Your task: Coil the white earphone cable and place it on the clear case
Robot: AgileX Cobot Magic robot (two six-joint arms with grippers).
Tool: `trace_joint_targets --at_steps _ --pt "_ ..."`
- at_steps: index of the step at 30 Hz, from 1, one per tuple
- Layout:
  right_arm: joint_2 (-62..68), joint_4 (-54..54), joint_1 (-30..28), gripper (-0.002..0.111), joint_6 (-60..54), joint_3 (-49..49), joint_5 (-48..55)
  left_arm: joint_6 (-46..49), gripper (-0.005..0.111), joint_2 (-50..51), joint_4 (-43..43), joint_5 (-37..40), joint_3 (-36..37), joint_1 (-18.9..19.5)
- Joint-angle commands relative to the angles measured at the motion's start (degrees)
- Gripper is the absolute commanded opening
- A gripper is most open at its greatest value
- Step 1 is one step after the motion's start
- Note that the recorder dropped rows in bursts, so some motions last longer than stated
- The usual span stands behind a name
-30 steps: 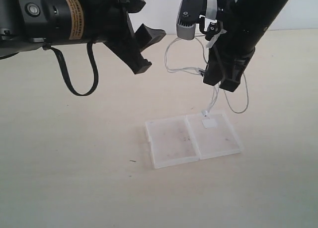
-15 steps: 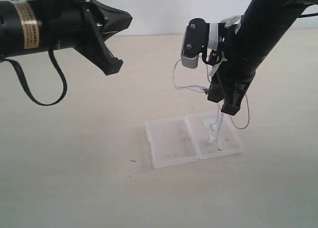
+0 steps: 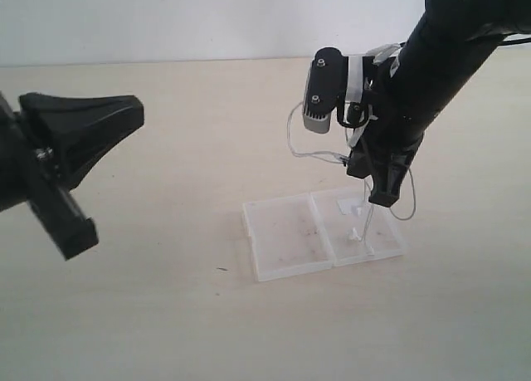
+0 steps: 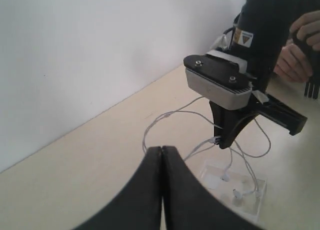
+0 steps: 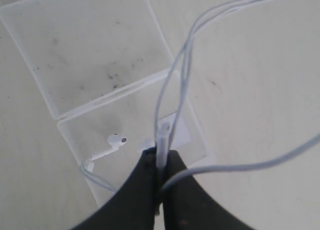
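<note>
- The white earphone cable (image 5: 240, 166): you see it clamped in the right jaws, one earbud (image 5: 116, 139) resting on a half of the clear case (image 3: 286, 236) on the tabletop (image 3: 166, 331).
- Left jaws: pressed together, empty, well apart from the case.

The left arm (image 3: 33, 169) runs off the exterior view's left edge. The right arm (image 3: 452, 49) is cut by the top and right edges. In the left wrist view the left gripper (image 4: 161, 155) is a blurred wedge, cropped at the bottom, overlapping the near side of the clear case (image 4: 257, 202). A person's hand (image 4: 300, 44) (barely half of it) sits at that view's right edge beside a dark toothed thing (image 4: 311, 87), too cropped to name. The white earphone cable (image 5: 189, 45) leaves the right wrist view at top and right; between the fingers of the right gripper (image 5: 160, 157) it is visible. It partly covers the case's label (image 5: 184, 133).
</note>
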Motion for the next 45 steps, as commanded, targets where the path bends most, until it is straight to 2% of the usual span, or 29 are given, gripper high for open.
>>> trace_joint_targets --at_steps 1,7,13,17,22,33,45 --pt "-0.30 -2.09 2.17 0.000 -0.04 0.80 -1.33 2.02 0.000 -7.84 -6.77 -4.03 7.17 0.13" --pt "-0.30 -3.28 3.63 0.000 -1.54 0.80 -0.18 1.56 0.000 -17.02 -7.18 -3.91 12.69 0.13" --pt "-0.20 -7.26 3.63 0.000 -1.63 0.80 0.22 1.40 0.000 -22.31 -8.08 0.53 13.29 0.13" --pt "0.83 -11.09 3.63 0.000 -1.43 0.96 -0.83 1.27 0.000 -22.56 -9.34 2.00 13.29 0.13" --pt "2.02 -11.27 3.67 0.000 -0.88 3.89 -8.17 1.27 0.000 -22.56 -9.34 2.27 13.29 0.13" --pt "2.13 -15.68 7.49 0.000 0.71 9.94 -17.87 1.49 0.000 -22.56 -9.34 2.90 13.29 0.13" --pt "4.47 -15.16 7.60 0.000 1.03 10.51 -15.85 1.60 0.000 -22.56 -9.34 3.73 13.29 0.13"
